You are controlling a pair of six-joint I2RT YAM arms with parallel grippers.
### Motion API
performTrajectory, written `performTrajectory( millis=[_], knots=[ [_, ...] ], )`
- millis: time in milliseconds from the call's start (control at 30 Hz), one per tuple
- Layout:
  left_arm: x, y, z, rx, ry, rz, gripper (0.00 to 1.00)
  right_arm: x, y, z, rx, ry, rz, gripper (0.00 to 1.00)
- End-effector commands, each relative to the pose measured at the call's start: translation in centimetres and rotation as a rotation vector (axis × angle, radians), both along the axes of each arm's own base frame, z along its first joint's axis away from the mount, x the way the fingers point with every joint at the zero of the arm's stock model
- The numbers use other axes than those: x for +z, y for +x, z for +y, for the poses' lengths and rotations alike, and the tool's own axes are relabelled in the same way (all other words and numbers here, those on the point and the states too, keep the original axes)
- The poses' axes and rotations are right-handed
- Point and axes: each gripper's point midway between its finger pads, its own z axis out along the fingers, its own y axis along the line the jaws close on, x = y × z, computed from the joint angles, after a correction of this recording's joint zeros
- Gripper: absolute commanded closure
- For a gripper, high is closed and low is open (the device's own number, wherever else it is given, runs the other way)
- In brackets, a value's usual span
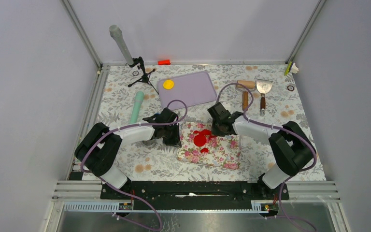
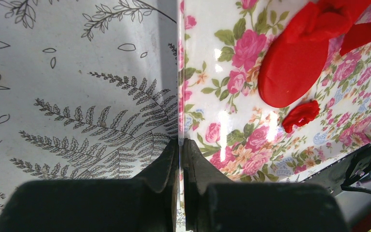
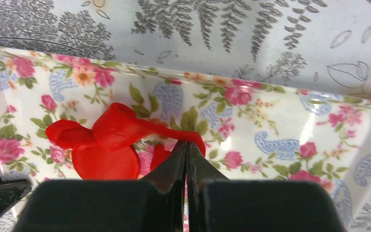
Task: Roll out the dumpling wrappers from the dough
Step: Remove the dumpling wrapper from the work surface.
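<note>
Red modelling-clay dough scraps point(image 3: 121, 126) lie on the floral tray point(image 1: 222, 155) beside one round red wrapper point(image 1: 200, 140); a yellow wrapper point(image 1: 168, 84) sits on the lilac mat point(image 1: 193, 92). My right fingers point(image 3: 171, 166) pinch a scrap, my left fingers point(image 2: 164, 164) clamp the tray rim; only clearing scraps seems left.

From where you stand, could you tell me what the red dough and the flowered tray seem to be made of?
The dough looks like soft modelling clay, matte: it folds and curls without cracking. The tray looks hard and glossy, glazed ceramic or melamine, I cannot tell which: sharp glare streaks cross its floral print.
</note>
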Motion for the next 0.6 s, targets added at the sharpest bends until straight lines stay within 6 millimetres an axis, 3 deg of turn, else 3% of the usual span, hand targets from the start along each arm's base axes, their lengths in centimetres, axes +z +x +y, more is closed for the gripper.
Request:
performTrajectory(
  millis=[0,300,567],
  knots=[
    [-1.0,-0.9,0.3,-0.021,0.026,0.033,0.99,0.7,-0.3,-2.6,-0.035,-0.071,-0.034,1.00],
    [-1.1,-1.0,0.3,-0.025,0.030,0.033,0.99,1.1,-1.7,-5.2,-0.102,-0.065,-0.043,1.00],
    [-1.1,-1.0,0.1,-0.032,0.028,0.033,0.99,3.2,-1.3,-5.9,-0.137,-0.036,-0.093,1.00]
  ],
)
